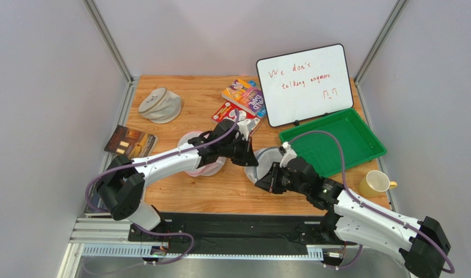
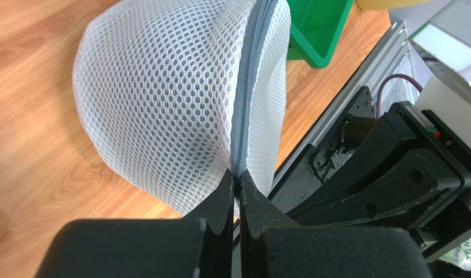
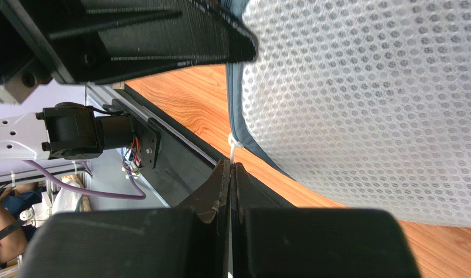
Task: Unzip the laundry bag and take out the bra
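Note:
The white mesh laundry bag (image 1: 263,160) is held just above the table between my two grippers. My left gripper (image 1: 247,155) is shut on the bag's grey-blue zipper rim (image 2: 249,75); its tips (image 2: 238,174) pinch the seam of the bag (image 2: 162,87). My right gripper (image 1: 263,182) is shut on a thin white pull cord (image 3: 232,149) that hangs from the zipper edge (image 3: 235,110) of the bag (image 3: 365,104). The zipper looks closed along the part that shows. The bra is hidden.
A pink-tinted mesh bag (image 1: 204,168) lies under the left arm. A beige-grey bag (image 1: 159,105) and a book (image 1: 129,141) are at the left. Books, a whiteboard (image 1: 304,84), a green tray (image 1: 330,142) and a yellow mug (image 1: 376,183) are to the right.

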`<state>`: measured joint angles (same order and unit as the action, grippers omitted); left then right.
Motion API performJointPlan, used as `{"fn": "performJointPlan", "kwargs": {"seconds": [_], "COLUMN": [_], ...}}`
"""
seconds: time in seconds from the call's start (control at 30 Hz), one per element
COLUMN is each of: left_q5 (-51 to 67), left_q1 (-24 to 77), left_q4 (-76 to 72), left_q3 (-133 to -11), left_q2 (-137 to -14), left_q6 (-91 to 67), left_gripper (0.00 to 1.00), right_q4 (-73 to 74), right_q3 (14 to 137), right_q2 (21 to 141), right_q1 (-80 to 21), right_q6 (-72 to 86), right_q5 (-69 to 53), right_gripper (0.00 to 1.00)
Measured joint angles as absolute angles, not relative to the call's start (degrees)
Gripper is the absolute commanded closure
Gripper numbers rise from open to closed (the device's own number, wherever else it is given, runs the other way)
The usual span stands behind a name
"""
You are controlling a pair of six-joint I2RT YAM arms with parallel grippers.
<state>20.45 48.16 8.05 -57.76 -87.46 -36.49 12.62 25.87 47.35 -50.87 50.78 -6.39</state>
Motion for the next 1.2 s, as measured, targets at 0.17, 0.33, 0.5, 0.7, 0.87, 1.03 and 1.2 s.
{"fn": "performJointPlan", "kwargs": {"seconds": [0.17,0.33,0.5,0.7,0.87,1.03,1.2], "left_q5": [21.02,22.22,22.83,23.42,21.74,19.70,18.68], "left_q1": [46.57,45.21,44.25,44.07,43.68,43.31,45.28], "left_q4": [9.13,10.00,10.52,11.03,11.22,11.33,10.61], "left_q3": [-59.53,-61.63,-62.87,-63.57,-63.88,-62.11,-57.25], "left_q2": [-88.71,-90.63,-92.09,-93.14,-92.88,-89.36,-84.58], "left_q6": [-35.42,-34.33,-33.58,-32.73,-31.42,-31.22,-32.25], "left_gripper": [1.00,1.00,1.00,0.64,0.35,0.34,0.36], "right_q4": [12.95,13.21,13.61,13.91,13.93,13.87,13.45], "right_q3": [25.87,25.67,25.34,25.32,25.32,25.34,25.45], "right_q2": [46.46,45.74,45.54,45.71,46.24,47.70,49.58], "right_q1": [-50.85,-50.85,-50.85,-50.85,-50.98,-50.98,-50.98], "right_q6": [50.78,50.78,50.78,50.78,50.78,50.76,50.74], "right_q5": [-6.02,-5.56,-5.41,-5.41,-6.11,-6.42,-6.55], "right_gripper": [1.00,1.00,1.00,1.00,1.00,1.00,1.00]}}
